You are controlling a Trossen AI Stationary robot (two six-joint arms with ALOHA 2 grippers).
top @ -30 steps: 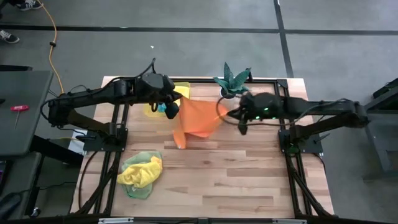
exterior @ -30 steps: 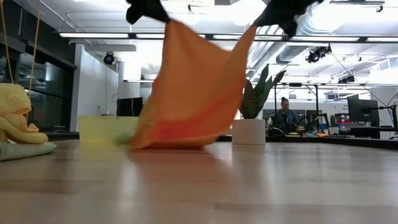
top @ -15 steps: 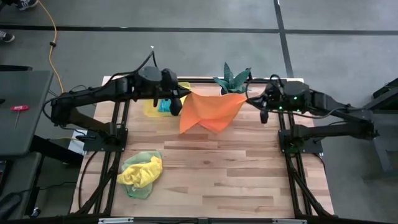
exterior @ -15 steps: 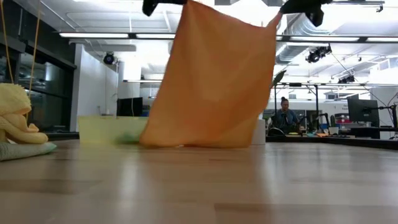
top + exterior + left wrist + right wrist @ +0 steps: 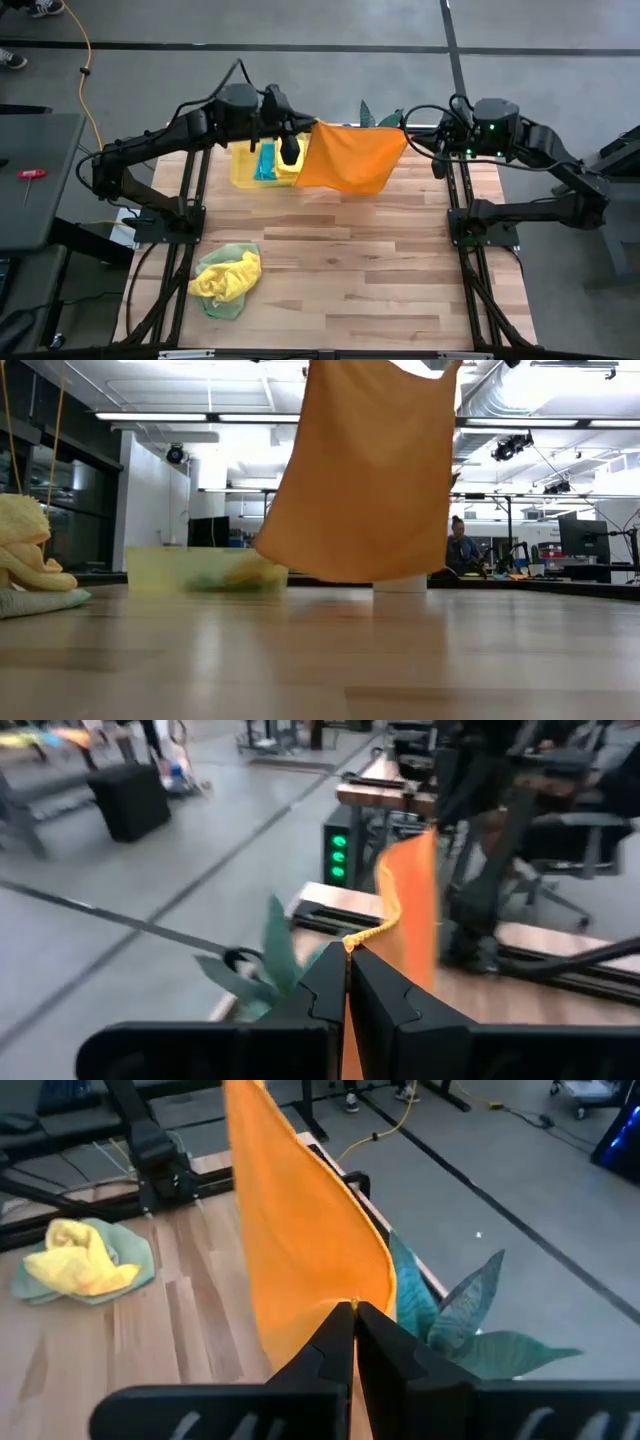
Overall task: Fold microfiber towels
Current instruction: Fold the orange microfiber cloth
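Five towels [image 5: 352, 158], one bin [image 5: 245, 172], one plant [image 5: 470, 1325].

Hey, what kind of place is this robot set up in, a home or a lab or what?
Most likely a robotics lab or open workshop, not a home: exposed ceiling ducts and strip lights, a person at a desk with monitors, and a concrete floor around the wooden table.

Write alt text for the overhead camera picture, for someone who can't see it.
Seen from above, the left gripper and the right gripper each pinch a top corner of an orange towel, holding it stretched between them over the far side of the wooden table. A yellow bin sits behind the left arm, and a crumpled yellow and green towel pile lies near the front left.
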